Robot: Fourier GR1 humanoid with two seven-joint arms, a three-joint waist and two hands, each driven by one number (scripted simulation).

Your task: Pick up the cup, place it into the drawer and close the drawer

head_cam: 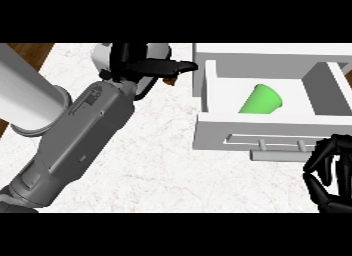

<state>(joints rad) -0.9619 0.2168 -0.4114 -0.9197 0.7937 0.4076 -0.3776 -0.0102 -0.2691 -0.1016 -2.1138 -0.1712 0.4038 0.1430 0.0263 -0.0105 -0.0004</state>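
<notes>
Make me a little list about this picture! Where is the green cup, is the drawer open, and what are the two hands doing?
cup: green cup lies on its side inside the drawer
drawer: white drawer is open, not yet closed
handle: grey handle on the drawer's front
right hand: right hand with curled fingers, beside the handle, holding nothing
left hand: left hand stretched over the counter, left of the drawer, holding nothing

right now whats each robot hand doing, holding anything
Left robot hand: fingers relaxed, open, holding nothing, up near the drawer's left side.
Right robot hand: fingers curled, shut, empty, by the drawer handle.
</notes>
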